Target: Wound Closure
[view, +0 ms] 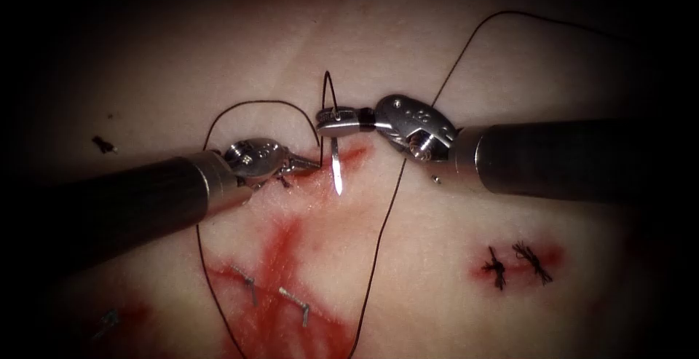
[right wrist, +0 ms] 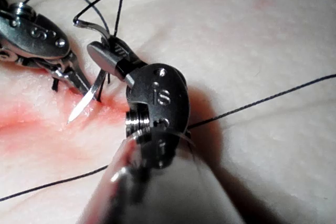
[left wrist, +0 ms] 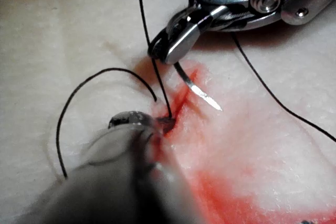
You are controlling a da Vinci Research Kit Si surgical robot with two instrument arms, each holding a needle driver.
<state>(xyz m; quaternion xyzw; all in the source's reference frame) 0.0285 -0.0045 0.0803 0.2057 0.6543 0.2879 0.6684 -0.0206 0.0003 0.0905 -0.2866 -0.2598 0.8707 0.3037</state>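
Red fluid (view: 291, 308) stains the tissue (view: 437, 286) nearest the endoscope, where two grey thread stitches sit. Farther back, the left pincer (view: 309, 162) has its tips at the cut (view: 342, 156); I cannot tell if it is clenched. Just beyond, the right pincer (view: 336, 120) is clenched on the needle (view: 336, 173) near mid-curve, its point free above the tissue. The thread (view: 378, 250) loops behind.
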